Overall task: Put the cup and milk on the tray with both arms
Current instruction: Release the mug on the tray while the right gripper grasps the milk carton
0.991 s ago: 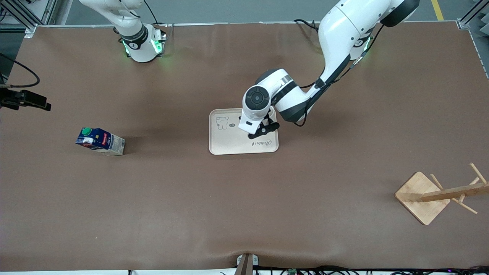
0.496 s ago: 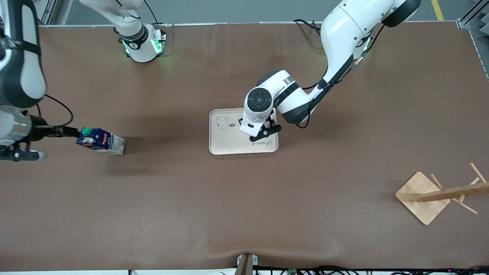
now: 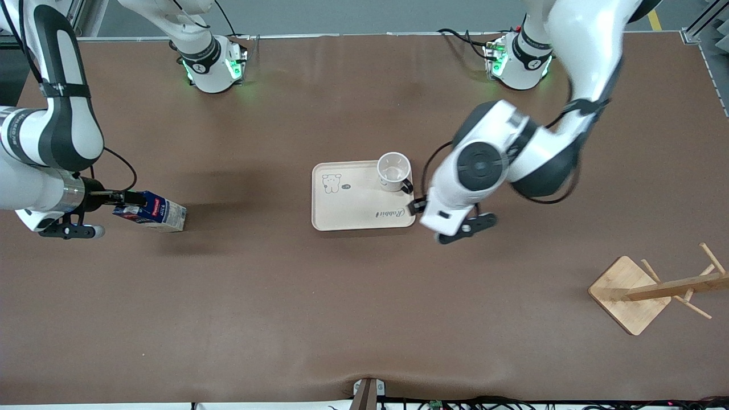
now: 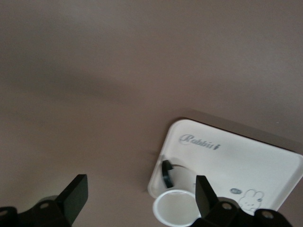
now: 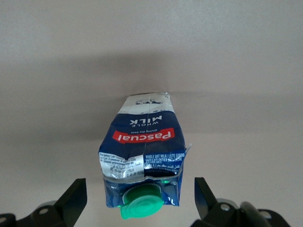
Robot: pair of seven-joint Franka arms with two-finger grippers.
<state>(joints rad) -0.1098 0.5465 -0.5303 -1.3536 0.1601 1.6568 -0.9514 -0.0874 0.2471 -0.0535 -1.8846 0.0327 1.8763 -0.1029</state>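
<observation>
The white cup stands upright on the cream tray, at the tray's corner toward the left arm's end, its black handle pointing toward that end. My left gripper is open and empty, in the air over the table just off that end of the tray. The left wrist view shows the gripper, the cup and the tray. The milk stands upright toward the right arm's end. My right gripper is open around its green-capped top, the fingers apart from the carton.
A wooden stand with pegs stands upright, its square base near the front camera at the left arm's end. The arms' green-lit bases stand along the table's edge farthest from the front camera.
My left gripper has let go of the cup and moved off the tray toward the left arm's end. My right arm has come in, and its gripper has reached the milk's cap end.
</observation>
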